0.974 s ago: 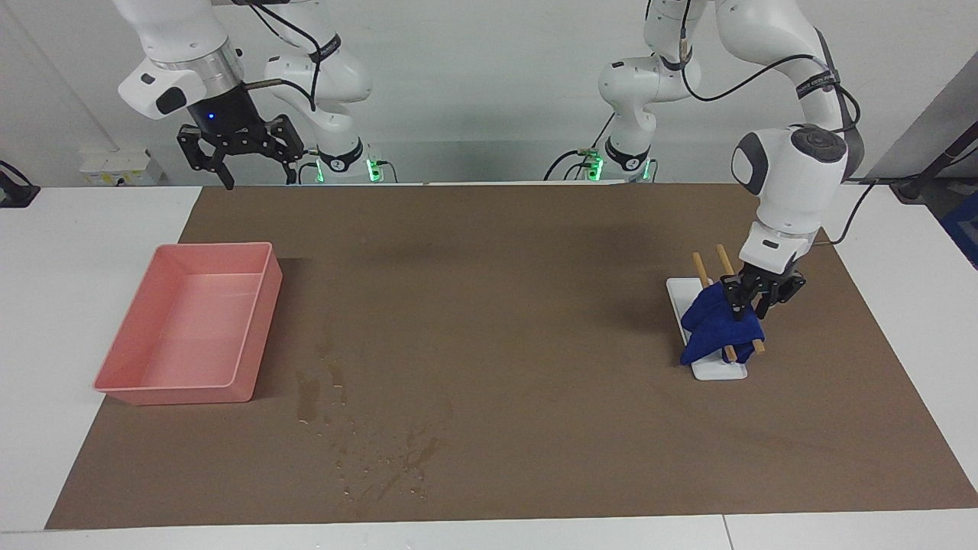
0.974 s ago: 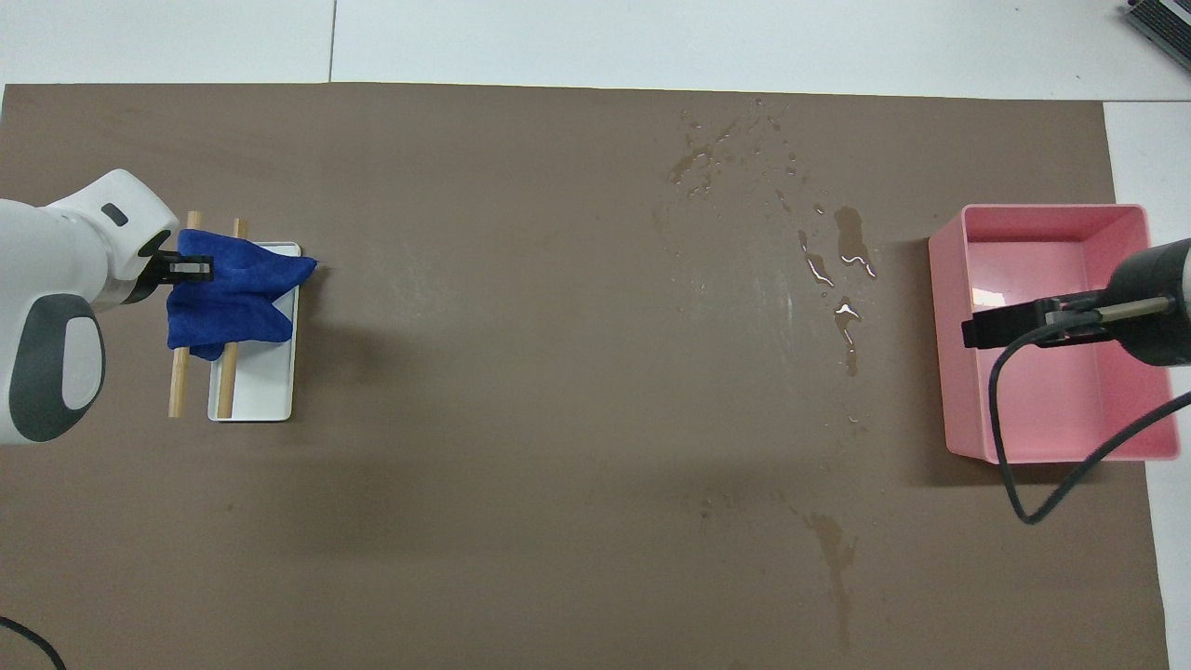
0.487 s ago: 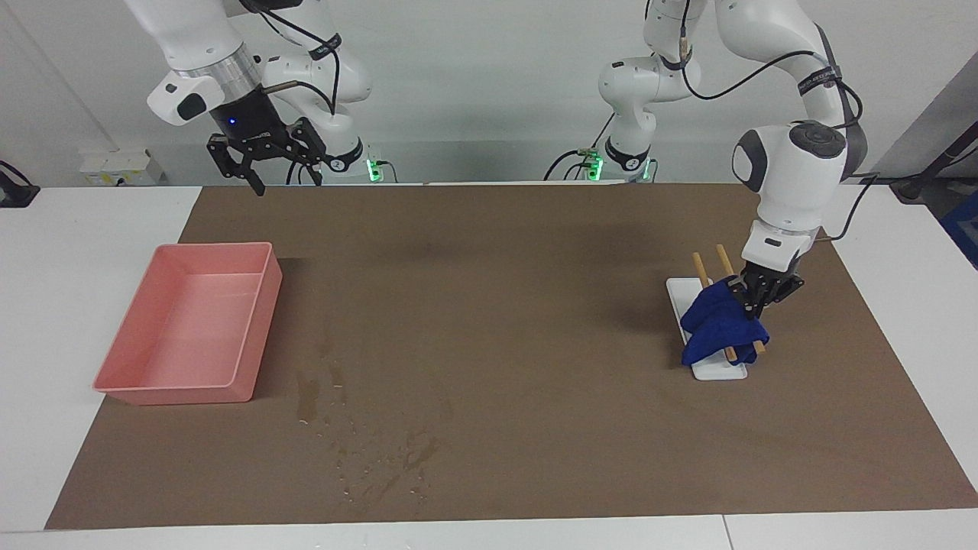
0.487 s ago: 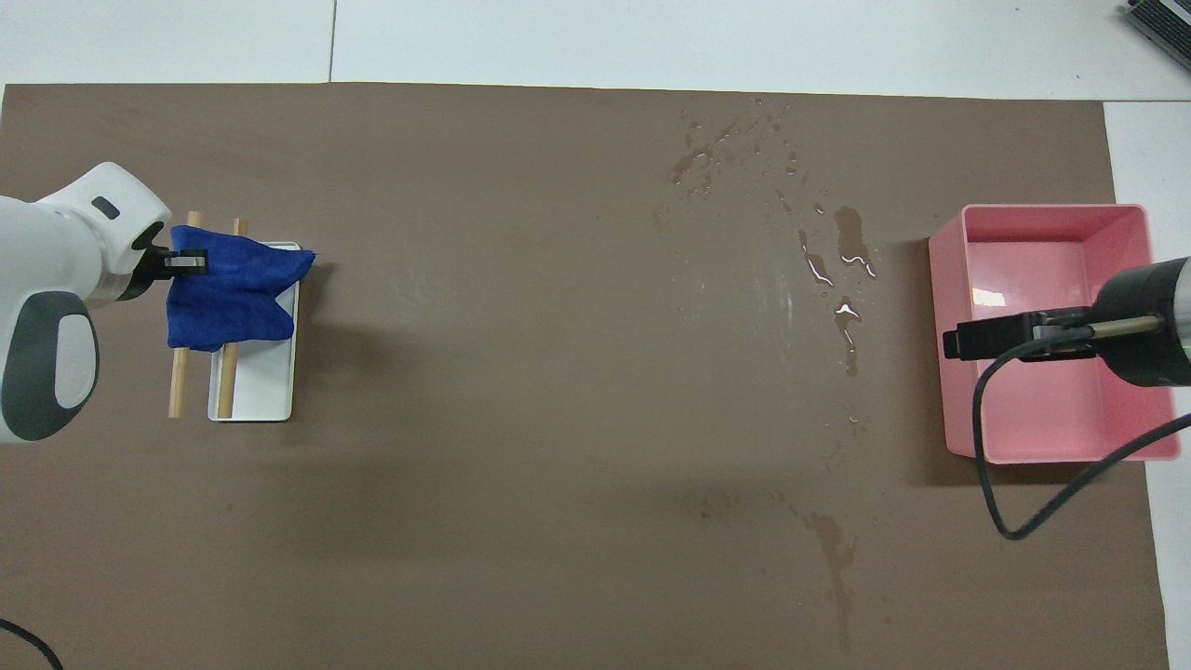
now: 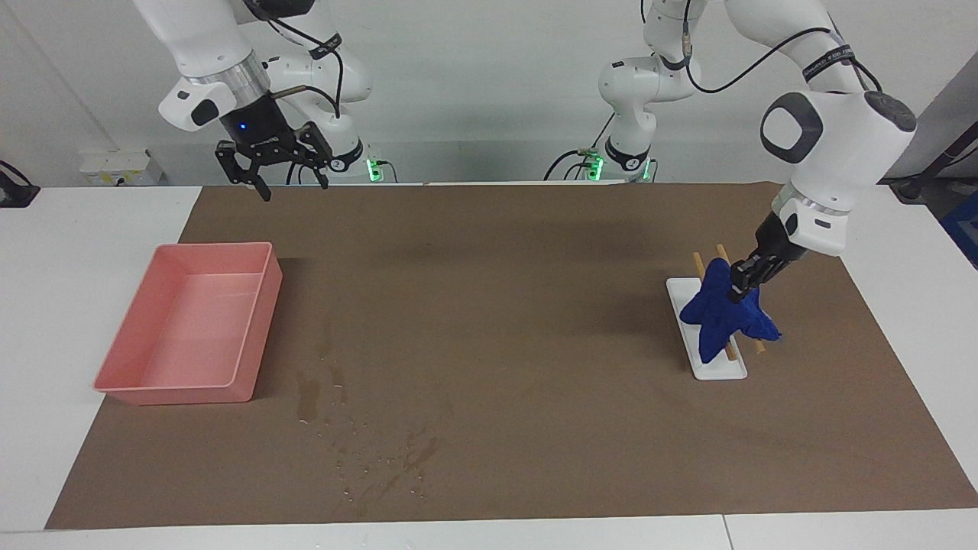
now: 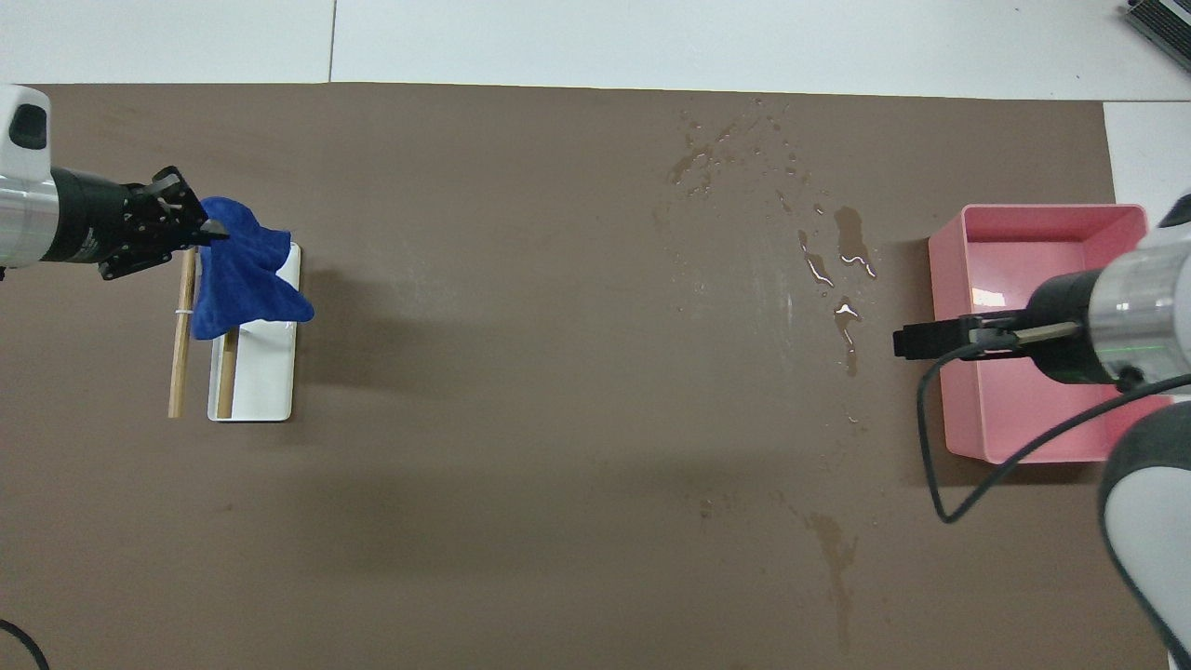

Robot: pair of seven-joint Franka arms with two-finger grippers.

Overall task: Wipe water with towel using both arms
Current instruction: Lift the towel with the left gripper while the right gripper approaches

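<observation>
The deep-blue towel [image 5: 724, 315] [image 6: 244, 279] hangs partly lifted over a small white tray [image 5: 720, 371] [image 6: 265, 381] and two wooden sticks [image 6: 177, 363] at the left arm's end of the mat. My left gripper [image 5: 741, 288] [image 6: 207, 229] is shut on the towel's upper corner. The water [image 5: 367, 454] [image 6: 837, 270] lies as dark blotches and shiny droplets on the brown mat beside the pink tray [image 5: 252, 328] [image 6: 940, 372]. My right gripper [image 5: 294, 186] [image 6: 907, 341] hangs open and holds nothing, up in the air by the pink tray.
A fainter wet streak [image 6: 837, 558] lies nearer to the robots than the main water. The white bases of my two arms, with green lights [image 5: 348, 156] [image 5: 626, 153], stand at the table's edge. A black cable [image 6: 968, 502] dangles from the right arm.
The left gripper closed on the towel and raised its corner off the sticks, its wrist swinging outward. The right gripper drifted toward the middle of the table, staying open.
</observation>
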